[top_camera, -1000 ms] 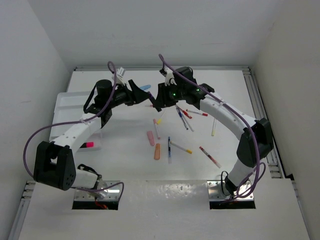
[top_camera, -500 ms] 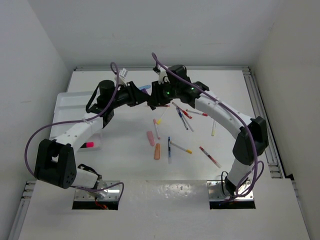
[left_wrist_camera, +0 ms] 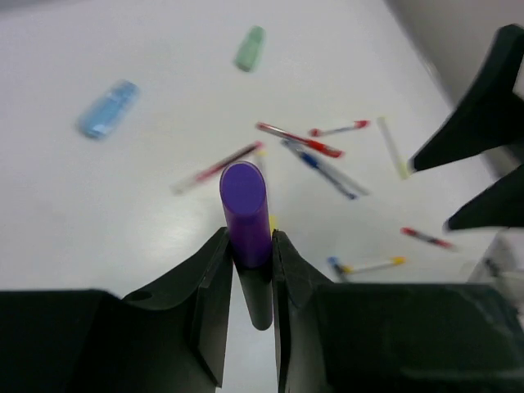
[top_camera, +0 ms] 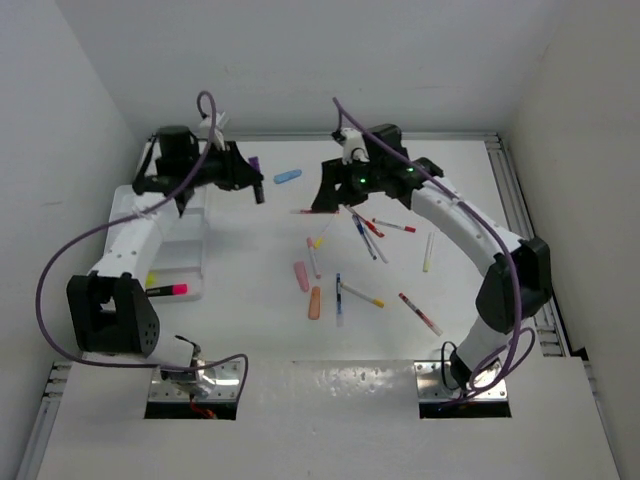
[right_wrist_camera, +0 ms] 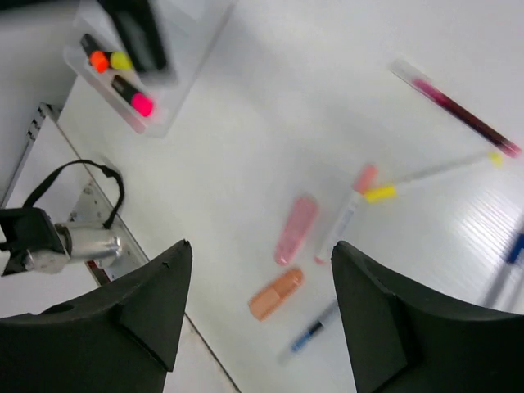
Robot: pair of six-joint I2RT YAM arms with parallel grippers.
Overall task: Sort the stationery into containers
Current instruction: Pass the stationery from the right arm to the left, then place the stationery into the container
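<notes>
While the left gripper (left_wrist_camera: 250, 239) squeezes a purple-capped marker (left_wrist_camera: 244, 205) in the air near the white tray (top_camera: 182, 258), the right gripper (right_wrist_camera: 260, 250) hangs wide open and empty over the loose pens (top_camera: 362, 296) on the table (top_camera: 250, 340).

The left tool (top_camera: 254, 181) grips a purple-capped marker (top_camera: 257, 163) just beside the white tray (top_camera: 128, 205).

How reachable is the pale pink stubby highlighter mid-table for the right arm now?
Probably yes: the right gripper is open and empty, and nothing covers the pink highlighter; only a thin pen and an orange stubby highlighter lie close beside it.
</notes>
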